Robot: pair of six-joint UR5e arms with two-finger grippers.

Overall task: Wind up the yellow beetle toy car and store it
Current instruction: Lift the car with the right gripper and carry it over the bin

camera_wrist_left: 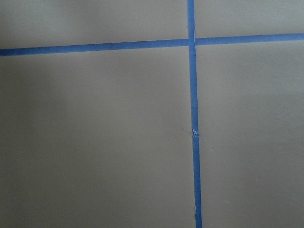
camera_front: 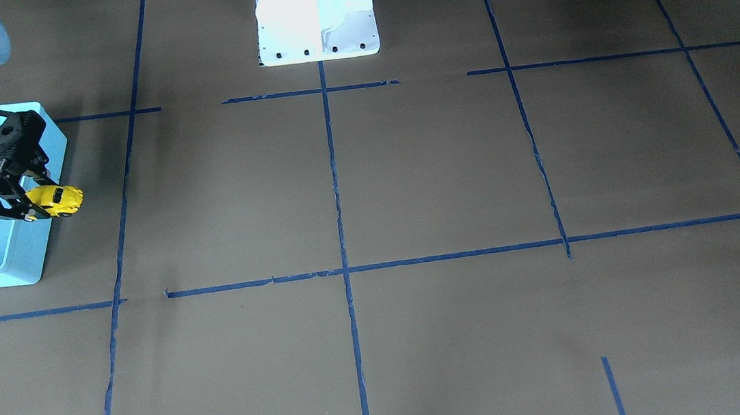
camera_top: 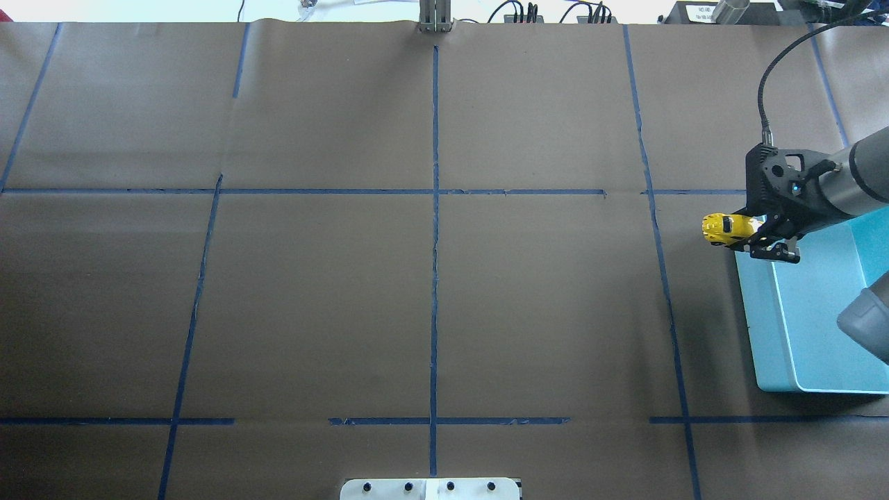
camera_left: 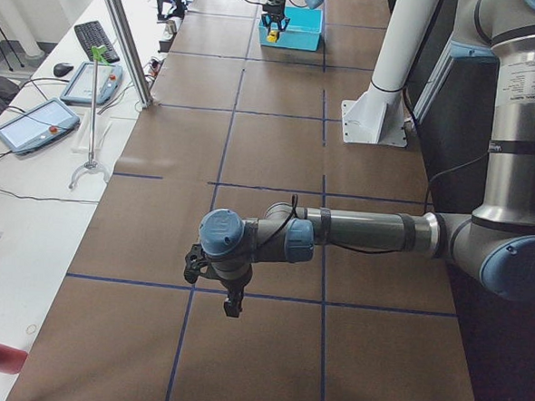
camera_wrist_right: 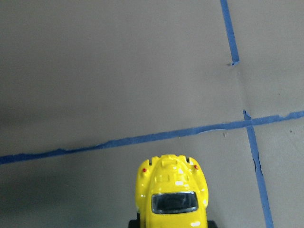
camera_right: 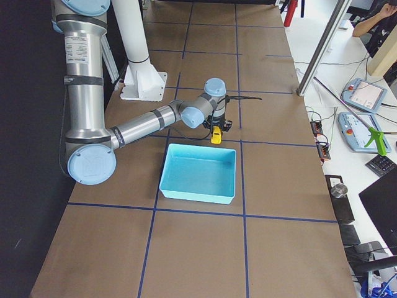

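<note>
The yellow beetle toy car [camera_front: 58, 200] is held in my right gripper [camera_front: 34, 200], which is shut on its front end. The car sticks out past the fingers, lifted above the brown table right beside the turquoise bin's [camera_front: 23, 256] wall. In the overhead view the car [camera_top: 724, 229] juts left from the right gripper [camera_top: 753, 238] at the bin's [camera_top: 759, 326] far left corner. The right wrist view shows the car [camera_wrist_right: 173, 194] from above, over blue tape lines. My left gripper [camera_left: 230, 294] hangs over the table's other end; it is open.
The robot's white base [camera_front: 315, 14] stands at the table's middle edge. Blue tape lines [camera_top: 435, 208] grid the brown paper. The bin's inside [camera_right: 201, 167] holds nothing. A metal stand [camera_left: 93, 117] and tablets sit beyond the table's far edge.
</note>
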